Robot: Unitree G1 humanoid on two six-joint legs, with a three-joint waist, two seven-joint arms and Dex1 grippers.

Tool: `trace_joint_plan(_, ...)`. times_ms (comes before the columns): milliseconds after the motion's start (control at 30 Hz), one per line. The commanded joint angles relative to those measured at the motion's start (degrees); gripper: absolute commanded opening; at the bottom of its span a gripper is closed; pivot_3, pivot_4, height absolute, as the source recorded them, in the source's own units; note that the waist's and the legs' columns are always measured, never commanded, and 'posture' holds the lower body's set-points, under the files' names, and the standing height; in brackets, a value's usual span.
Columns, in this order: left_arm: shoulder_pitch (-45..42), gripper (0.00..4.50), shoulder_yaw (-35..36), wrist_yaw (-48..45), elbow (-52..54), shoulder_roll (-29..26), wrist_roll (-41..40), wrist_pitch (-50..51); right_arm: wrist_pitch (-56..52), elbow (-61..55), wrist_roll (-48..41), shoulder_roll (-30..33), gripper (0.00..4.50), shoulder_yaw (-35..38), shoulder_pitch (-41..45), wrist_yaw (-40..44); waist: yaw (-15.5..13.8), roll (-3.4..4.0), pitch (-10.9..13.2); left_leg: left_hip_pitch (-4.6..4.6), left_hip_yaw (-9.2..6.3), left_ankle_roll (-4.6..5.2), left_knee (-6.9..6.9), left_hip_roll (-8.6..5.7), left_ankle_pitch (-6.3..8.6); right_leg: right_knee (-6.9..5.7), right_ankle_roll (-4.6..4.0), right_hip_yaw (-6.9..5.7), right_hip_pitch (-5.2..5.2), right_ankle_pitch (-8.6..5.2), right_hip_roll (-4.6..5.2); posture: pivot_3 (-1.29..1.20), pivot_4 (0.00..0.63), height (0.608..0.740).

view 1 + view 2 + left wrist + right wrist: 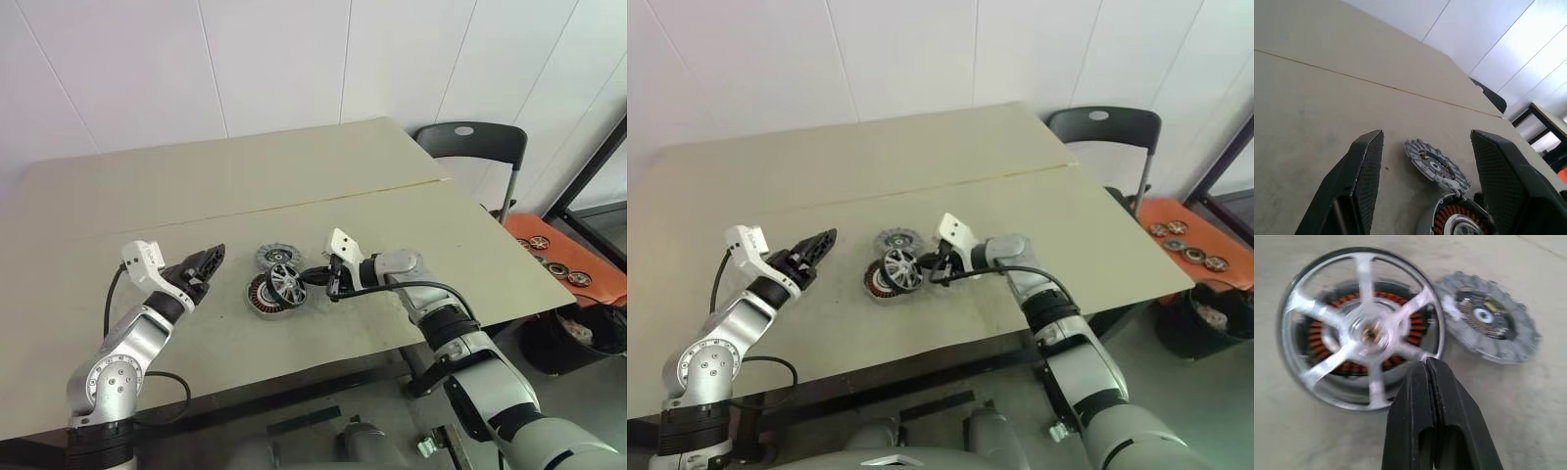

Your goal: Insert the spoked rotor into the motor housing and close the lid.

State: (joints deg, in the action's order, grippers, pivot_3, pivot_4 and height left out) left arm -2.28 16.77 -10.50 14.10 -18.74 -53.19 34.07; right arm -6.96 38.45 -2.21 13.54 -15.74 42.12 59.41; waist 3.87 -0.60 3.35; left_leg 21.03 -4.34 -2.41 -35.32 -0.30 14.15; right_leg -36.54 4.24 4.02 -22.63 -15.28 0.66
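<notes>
Head views: beige matte table [147, 196] with a thin seam across it. Near the front edge, motor housing [263, 294], a flat round puck with coppery windings and a dark rim. Just behind it, lid [272, 257], a grey disc with a toothed rim, lying flat. Spoked rotor [287, 282] tilted up on edge over the housing's right side, silvery rim and thin spokes. Right gripper [318, 275] reaching in from the right, pointing leftward and slightly down, black fingers shut, tips against the rotor's rim. Left gripper [208, 266] hovering left of the housing, roughly level, fingers spread, holding nothing. Dark chair [472, 142] beyond the far right corner.

Left wrist view: two black ribbed fingers [1364, 171] wide apart; between them the notched lid [1436, 165] and, closer in, a slice of the housing's copper ring [1452, 220].

Right wrist view: fingertips [1425, 382] clenched together against the shiny rotor rim [1356, 328]; copper windings visible through the spokes; lid [1488, 318] beside on the table.
</notes>
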Motion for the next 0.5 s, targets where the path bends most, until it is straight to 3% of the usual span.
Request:
trace_joint_plan(33, 0.39, 3.04, -0.46, -1.06, 2.24, 1.13, 1.51, -1.44, 1.85, 0.51, -0.02, -0.31, 0.0, 1.36, 2.53, -0.7, 0.0, 0.0, 0.0, 0.0, -0.01, 0.0, 0.0, 0.0, 0.0, 0.0, 0.01, -0.01, 0.0, 0.0, 0.0, 0.0, 0.0, 0.74)
trace_joint_plan(500, 0.46, 3.04, -0.5, -2.43, 1.2, 2.94, 5.21, -0.9, -3.46, -3.84, -5.24, -0.46, 0.0, 3.11, 0.87, 4.64, 0.03, 0.0, 0.0, 0.0, -0.05, 0.01, -0.01, 0.01, 0.0, -0.06, 0.05, -0.03, -0.01, 0.03, -0.01, 0.0, 0.0, 0.74)
